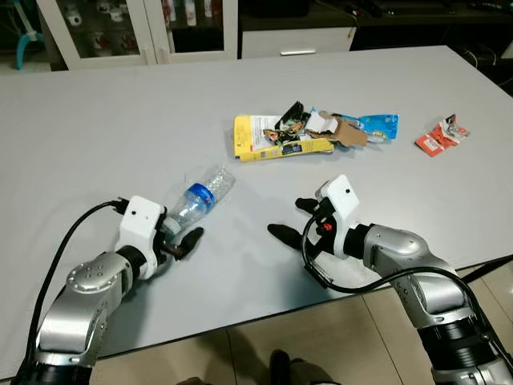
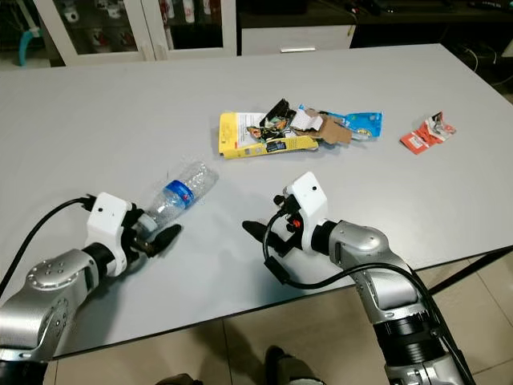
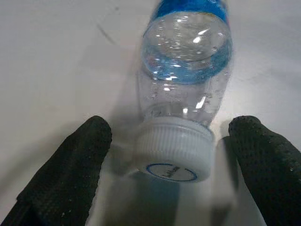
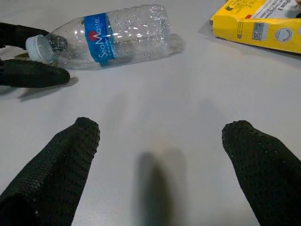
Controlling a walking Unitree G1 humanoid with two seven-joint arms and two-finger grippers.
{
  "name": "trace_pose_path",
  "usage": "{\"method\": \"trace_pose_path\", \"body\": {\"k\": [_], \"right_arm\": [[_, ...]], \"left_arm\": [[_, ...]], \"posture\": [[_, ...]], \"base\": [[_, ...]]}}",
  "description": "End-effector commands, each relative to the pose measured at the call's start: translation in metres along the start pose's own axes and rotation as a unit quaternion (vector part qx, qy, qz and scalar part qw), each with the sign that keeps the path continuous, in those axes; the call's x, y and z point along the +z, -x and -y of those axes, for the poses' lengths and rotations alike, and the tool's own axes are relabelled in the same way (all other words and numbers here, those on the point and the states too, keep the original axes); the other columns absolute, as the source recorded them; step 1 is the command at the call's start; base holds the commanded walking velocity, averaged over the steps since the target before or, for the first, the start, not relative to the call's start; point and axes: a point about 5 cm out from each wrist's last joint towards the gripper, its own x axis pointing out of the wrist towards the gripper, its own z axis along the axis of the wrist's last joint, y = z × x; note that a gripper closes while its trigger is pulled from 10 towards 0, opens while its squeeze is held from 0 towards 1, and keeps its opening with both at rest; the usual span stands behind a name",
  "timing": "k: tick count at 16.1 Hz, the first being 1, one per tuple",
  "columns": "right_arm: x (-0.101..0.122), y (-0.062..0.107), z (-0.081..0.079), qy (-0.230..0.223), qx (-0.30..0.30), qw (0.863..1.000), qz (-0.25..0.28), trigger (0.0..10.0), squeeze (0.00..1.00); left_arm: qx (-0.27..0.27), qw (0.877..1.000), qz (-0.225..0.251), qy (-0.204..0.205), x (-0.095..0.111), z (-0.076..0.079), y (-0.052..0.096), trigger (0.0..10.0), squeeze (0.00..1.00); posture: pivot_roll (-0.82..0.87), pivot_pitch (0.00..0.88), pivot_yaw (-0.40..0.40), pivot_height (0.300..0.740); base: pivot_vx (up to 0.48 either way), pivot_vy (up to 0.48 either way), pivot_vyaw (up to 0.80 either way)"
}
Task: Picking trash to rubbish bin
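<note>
left gripper [image 3: 164,155] around bottle [image 1: 200,195] cap

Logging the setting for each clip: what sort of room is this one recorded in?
Probably an office or lab-like room, not a kitchen. A large plain grey table stands on a tiled floor, and white glass-door cabinets holding small items line the far wall. Trash such as a plastic bottle lies staged on the table.

A crushed clear plastic bottle [image 1: 200,193] with blue label and white cap lies sideways on the table.
</note>
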Motion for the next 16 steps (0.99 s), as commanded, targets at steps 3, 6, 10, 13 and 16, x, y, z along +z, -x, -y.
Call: {"method": "trace_pose_path", "body": {"k": [3, 6, 10, 13, 16], "right_arm": [[-0.0010, 0.0018, -0.0020, 0.005, 0.001, 1.000, -0.001, 10.0, 0.00], [-0.0001, 0.0030, -0.0016, 0.008, -0.002, 1.000, 0.000, 10.0, 0.00], [-0.0010, 0.0027, -0.0024, 0.007, -0.004, 1.000, 0.000, 10.0, 0.00], [-0.0012, 0.0025, -0.0016, 0.009, -0.005, 1.000, -0.001, 10.0, 0.00], [-0.0017, 0.0028, -0.0007, 0.010, -0.007, 1.000, -0.002, 10.0, 0.00]], "left_arm": [[0.022, 0.999, -0.015, 0.022, -0.0138, -0.0099, -0.0078, 10.0, 0.00], [0.015, 0.999, 0.007, 0.028, -0.0122, -0.0117, -0.0082, 0.0, 0.00], [0.014, 0.999, 0.013, 0.026, -0.0148, -0.0128, -0.0073, 0.0, 0.00], [0.013, 0.999, 0.019, 0.025, -0.0149, -0.0118, -0.0082, 0.0, 0.00], [0.012, 0.999, 0.023, 0.024, -0.0150, -0.0114, -0.0083, 0.0, 0.00]], "posture": [[-0.05, 0.171, -0.026, 0.740], [-0.06, 0.173, -0.028, 0.740], [-0.06, 0.177, -0.025, 0.740], [-0.06, 0.177, -0.029, 0.740], [-0.06, 0.177, -0.029, 0.740]], "base": [[0.000, 0.000, 0.00], [0.000, 0.000, 0.00], [0.000, 0.000, 0.00], [0.000, 0.000, 0.00], [0.000, 0.000, 0.00]]}}
